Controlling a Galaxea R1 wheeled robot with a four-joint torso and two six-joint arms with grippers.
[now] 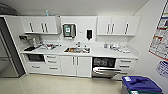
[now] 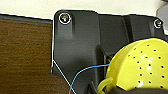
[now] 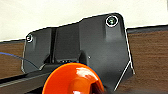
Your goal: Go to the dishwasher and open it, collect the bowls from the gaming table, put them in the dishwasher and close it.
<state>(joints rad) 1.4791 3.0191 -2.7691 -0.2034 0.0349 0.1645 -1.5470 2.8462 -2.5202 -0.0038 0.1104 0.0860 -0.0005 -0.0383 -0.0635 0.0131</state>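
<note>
Dishwasher open under the counter's right end, door down. Yellow bowl at left pincer, orange bowl at right (grip on either: cannot tell). Best approached squarely, bowls kept level.

White countertop running along the wall, sink set in its middle, coffee machine and cluttered items at its left end, small bottles and white dishes toward its right end, pale floor bearing a blue-lidded bin.

Lighting: bright, even, overhead. Head view soft, bowed at edges. Glare on orange bowl; yellow bowl blurred.
</note>
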